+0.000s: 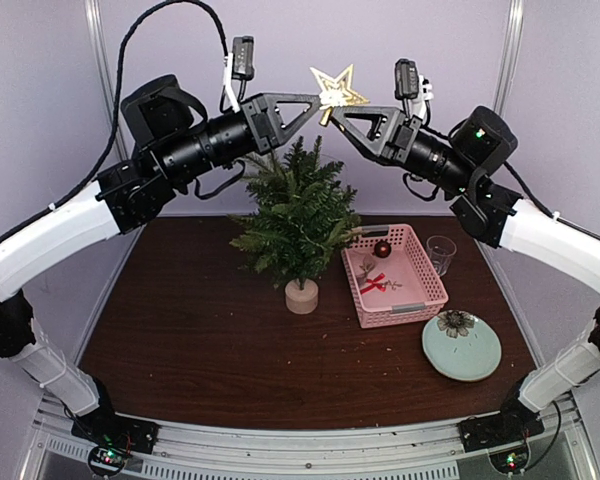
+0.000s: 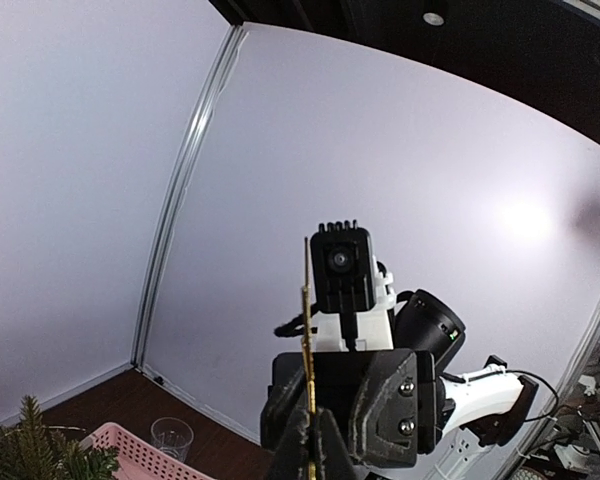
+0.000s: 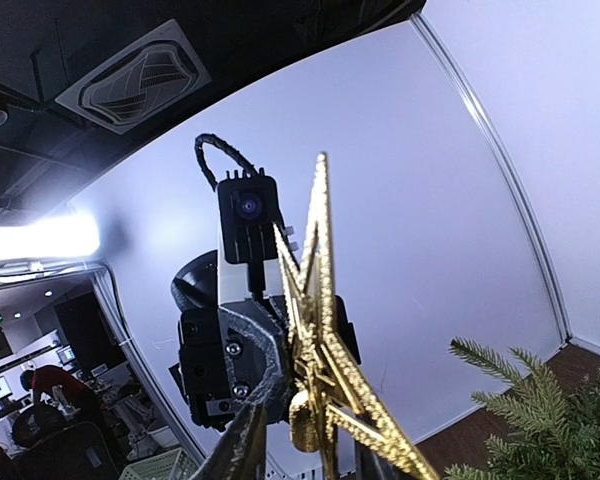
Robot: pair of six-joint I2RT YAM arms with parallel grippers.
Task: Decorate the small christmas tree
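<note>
**Small christmas tree (image 1: 298, 215) directly under gold star (image 1: 338, 86)**

Top: left gripper (image 1: 318, 103) clamped on star, right gripper (image 1: 342, 110) still partly open around it, upper centre; tree upright, mid-frame. Left wrist: star edge-on, fingers (image 2: 330, 445) closed. Right wrist: tree tip lower right.

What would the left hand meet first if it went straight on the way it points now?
The gold star, which the left hand touches now; right behind it is the right hand, pointing back, though depth is unclear.
</note>
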